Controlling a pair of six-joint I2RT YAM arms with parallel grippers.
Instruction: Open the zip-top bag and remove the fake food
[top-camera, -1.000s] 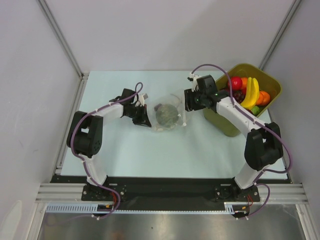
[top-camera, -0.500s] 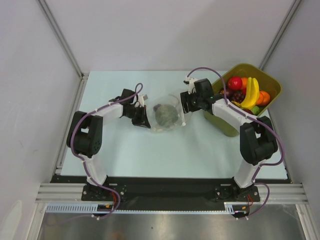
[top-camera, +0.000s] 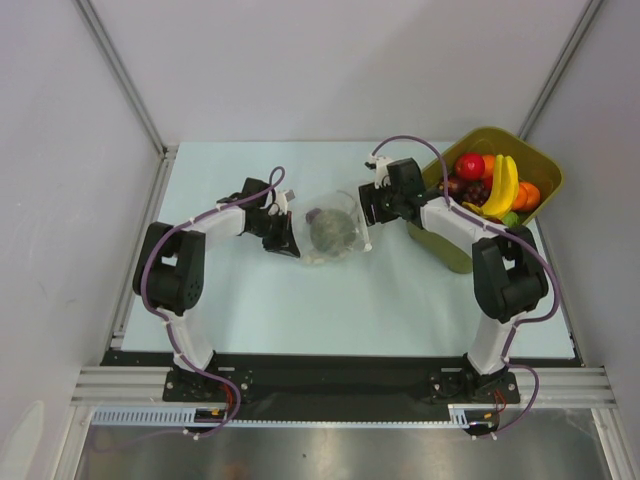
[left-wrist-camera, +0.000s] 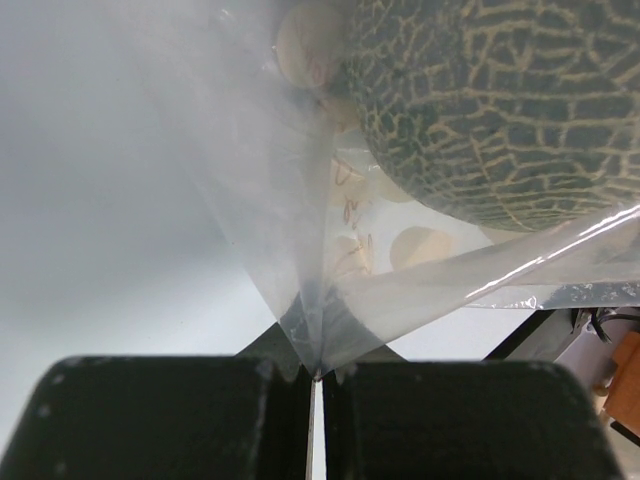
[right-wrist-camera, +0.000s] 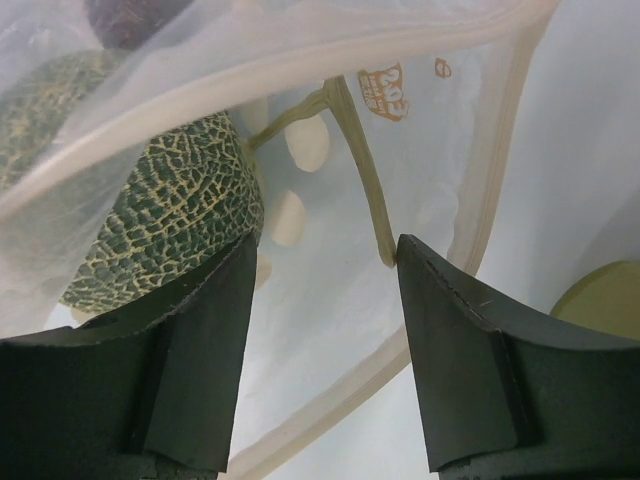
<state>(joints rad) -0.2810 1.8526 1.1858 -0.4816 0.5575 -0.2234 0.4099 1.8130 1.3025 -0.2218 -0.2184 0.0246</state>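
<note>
Zip-top bag (top-camera: 352, 212) (melon (left-wrist-camera: 500, 100) inside): left gripper (left-wrist-camera: 315, 372) pinches its 9 o'clock edge as anchor, right gripper (right-wrist-camera: 325, 265) gapes empty at 3 o'clock.

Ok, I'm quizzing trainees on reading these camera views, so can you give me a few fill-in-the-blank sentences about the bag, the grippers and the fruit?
The left gripper is ____ on a corner of the bag.
The right gripper is ____, clamping nothing.
The melon lies ____ the bag.
The banana lies in the tub, ____ the bag.
Missing words: shut; open; inside; outside.
</note>
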